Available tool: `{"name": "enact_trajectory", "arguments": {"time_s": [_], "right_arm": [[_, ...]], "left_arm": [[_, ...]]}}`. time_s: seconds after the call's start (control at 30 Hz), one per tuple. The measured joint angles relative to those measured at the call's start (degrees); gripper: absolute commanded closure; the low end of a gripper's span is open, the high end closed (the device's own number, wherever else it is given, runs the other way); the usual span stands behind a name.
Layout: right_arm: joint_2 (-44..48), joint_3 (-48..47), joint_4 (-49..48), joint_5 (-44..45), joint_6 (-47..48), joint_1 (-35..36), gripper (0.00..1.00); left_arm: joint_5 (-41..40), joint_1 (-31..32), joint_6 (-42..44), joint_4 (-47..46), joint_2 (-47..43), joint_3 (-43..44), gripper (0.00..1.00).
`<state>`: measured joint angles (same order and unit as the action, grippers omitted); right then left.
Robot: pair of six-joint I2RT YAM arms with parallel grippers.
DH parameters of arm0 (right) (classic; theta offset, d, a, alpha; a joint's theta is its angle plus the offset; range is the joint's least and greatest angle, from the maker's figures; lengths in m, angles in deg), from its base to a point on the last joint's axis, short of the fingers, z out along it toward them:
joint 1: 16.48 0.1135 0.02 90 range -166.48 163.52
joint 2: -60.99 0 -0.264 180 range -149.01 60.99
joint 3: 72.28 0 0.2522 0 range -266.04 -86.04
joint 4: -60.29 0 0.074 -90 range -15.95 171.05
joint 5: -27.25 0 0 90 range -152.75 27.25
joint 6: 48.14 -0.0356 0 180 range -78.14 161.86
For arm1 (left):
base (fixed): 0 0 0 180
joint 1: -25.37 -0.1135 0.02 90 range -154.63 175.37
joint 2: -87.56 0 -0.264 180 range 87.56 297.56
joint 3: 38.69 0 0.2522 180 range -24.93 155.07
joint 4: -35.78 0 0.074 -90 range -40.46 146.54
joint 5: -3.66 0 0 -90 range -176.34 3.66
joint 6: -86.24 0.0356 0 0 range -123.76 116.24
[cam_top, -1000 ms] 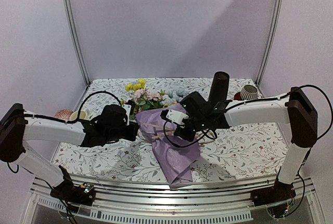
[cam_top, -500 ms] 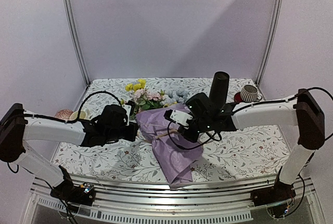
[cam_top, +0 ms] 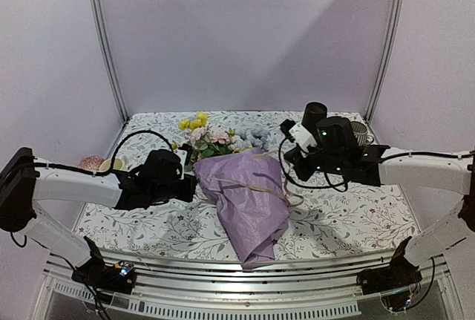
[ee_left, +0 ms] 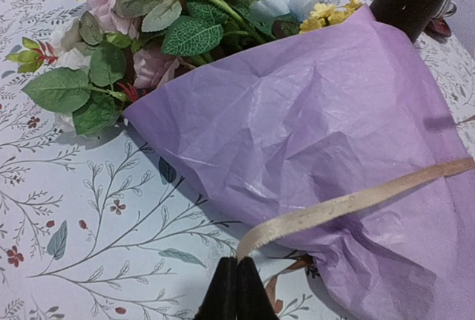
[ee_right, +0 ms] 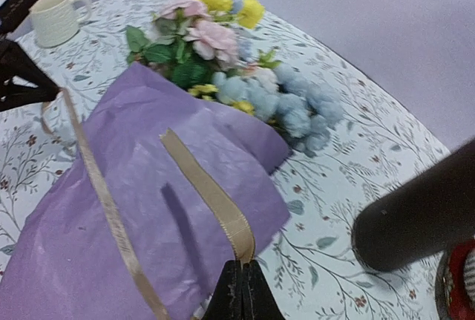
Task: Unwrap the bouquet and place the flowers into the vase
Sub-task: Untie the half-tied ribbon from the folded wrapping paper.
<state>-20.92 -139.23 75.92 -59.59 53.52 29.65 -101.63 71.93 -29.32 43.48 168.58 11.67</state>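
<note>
Bouquet (cam_top: 249, 201), between the pincers: probably light, soft, tear-prone paper; best taken by its limp raffia string (ee_left: 349, 201), which left pincer (ee_left: 236, 272) and right pincer (ee_right: 241, 275) each pinch.

Thin, crinkled, matt purple paper (ee_left: 319, 149) just ahead of left gripper (ee_left: 237, 264); flat tan ribbon (ee_left: 349, 203), dull, slightly coarse. Cloth-like flowers (ee_left: 185, 30), veined matt leaves. Smooth matt black vase (ee_right: 423, 220). Printed tablecloth (ee_left: 82, 209), smooth, faint sheen. Ribbed cream cup (ee_right: 56, 17), glazed-looking.
</note>
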Motion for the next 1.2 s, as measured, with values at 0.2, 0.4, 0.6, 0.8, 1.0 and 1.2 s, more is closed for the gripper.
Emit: {"name": "enact_trajectory", "arguments": {"time_s": [0.2,0.4,0.6,0.8,1.0,1.2], "right_arm": [[9.88,10.69,-3.93,3.02,-10.97,-11.47,0.98],[19.15,22.73,-6.4,8.09,-27.45,-24.04,0.92],[21.03,28.61,-4.2,14.93,-43.36,-28.37,0.09],[20.24,24.72,-2.78,12.39,-42.95,-28.48,0.07],[20.68,19.85,-2.73,-2.29,-33.9,-28.24,0.18],[20.46,17.57,-2.16,-15.04,-26.86,-22.18,0.24]], "left_arm": [[0.0,0.0,0.0,-0.04,-0.02,0.0,1.0],[0.04,0.0,0.0,-0.11,0.0,0.0,1.0],[0.2,0.0,0.0,-0.17,-0.02,0.0,1.0],[0.24,0.0,-0.26,-0.11,-0.13,-0.02,1.0],[0.22,0.0,-0.63,-0.24,-2.78,-0.52,0.99],[0.2,0.0,-0.63,-0.17,-3.45,-0.94,1.0]]}}
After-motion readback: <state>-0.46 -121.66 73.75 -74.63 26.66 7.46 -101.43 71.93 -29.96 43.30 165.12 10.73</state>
